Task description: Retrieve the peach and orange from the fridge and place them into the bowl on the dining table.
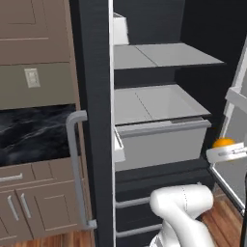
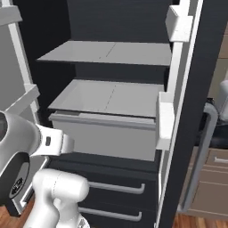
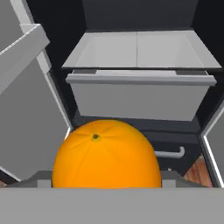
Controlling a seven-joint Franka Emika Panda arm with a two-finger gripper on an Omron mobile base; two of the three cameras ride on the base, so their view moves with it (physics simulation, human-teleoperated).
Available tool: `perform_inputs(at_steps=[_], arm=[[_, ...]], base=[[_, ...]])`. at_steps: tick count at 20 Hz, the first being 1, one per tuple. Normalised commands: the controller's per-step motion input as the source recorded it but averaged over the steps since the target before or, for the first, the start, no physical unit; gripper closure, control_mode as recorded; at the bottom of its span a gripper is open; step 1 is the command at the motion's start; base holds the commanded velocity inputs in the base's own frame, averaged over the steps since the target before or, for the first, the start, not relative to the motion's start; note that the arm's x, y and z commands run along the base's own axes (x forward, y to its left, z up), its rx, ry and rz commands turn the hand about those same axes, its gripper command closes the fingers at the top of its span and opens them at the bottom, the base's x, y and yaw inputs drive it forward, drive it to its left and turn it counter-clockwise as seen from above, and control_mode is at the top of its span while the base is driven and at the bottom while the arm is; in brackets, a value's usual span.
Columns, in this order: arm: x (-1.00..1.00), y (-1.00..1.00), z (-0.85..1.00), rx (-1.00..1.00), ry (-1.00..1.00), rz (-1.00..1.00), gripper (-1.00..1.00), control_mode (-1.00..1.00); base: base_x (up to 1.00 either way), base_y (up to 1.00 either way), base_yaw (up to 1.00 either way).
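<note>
Orange: I see the orange [image 3: 107, 154] filling the lower middle of my hand view, stem dimple up, sitting right between the finger tips. From the left base view it shows as a small bright cap [image 1: 224, 143] at the right edge, just above a white part of the arm.

Pincer: the pincer [image 3: 107, 181] is closed around the orange — its grey pads sit against the fruit on both sides, jaws held wide by it.

Fridge: the fridge [image 1: 96, 120] stands open in front of me, black shell, grey-white inside. The upper shelf [image 2: 111, 52] is flat and bare where I can see it; under it sits a pale drawer bin [image 2: 107, 133] with a lipped front edge.

Lower drawers: two dark drawers [image 2: 118, 196] with grey bar handles lie beneath the bin.

Door: the left door edge carries a vertical grey handle [image 1: 75, 169]; a small white door bin [image 2: 164, 120] shows on the right door in the right base view.

Surroundings: brown cabinets [image 1: 34, 202] and a dark marbled strip of wall desk [image 1: 34, 135] lie left of the fridge — wooden floor [image 1: 224, 217] below.
</note>
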Motion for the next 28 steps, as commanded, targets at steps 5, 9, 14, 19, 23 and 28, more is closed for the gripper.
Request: perform_inputs(at_steps=[5, 9, 14, 19, 23, 28], arm=[[0.0, 0.0, 0.0, 0.0, 0.0, 0.0, 1.0, 1.0], [0.0, 0.0, 0.0, 0.0, 0.0, 0.0, 1.0, 1.0], [0.0, 0.0, 0.0, 0.0, 0.0, 0.0, 1.0, 1.0], [0.0, 0.0, 0.0, 0.0, 0.0, 0.0, 1.0, 1.0], [0.0, 0.0, 0.0, 0.0, 0.0, 0.0, 1.0, 1.0], [0.0, 0.0, 0.0, 0.0, 0.0, 0.0, 1.0, 1.0]], base=[[-1.0, 0.0, 0.0], [-1.0, 0.0, 0.0], [-1.0, 0.0, 0.0], [-1.0, -0.02, 0.0], [-1.0, -0.16, 0.0], [-1.0, -0.1, 0.0]])
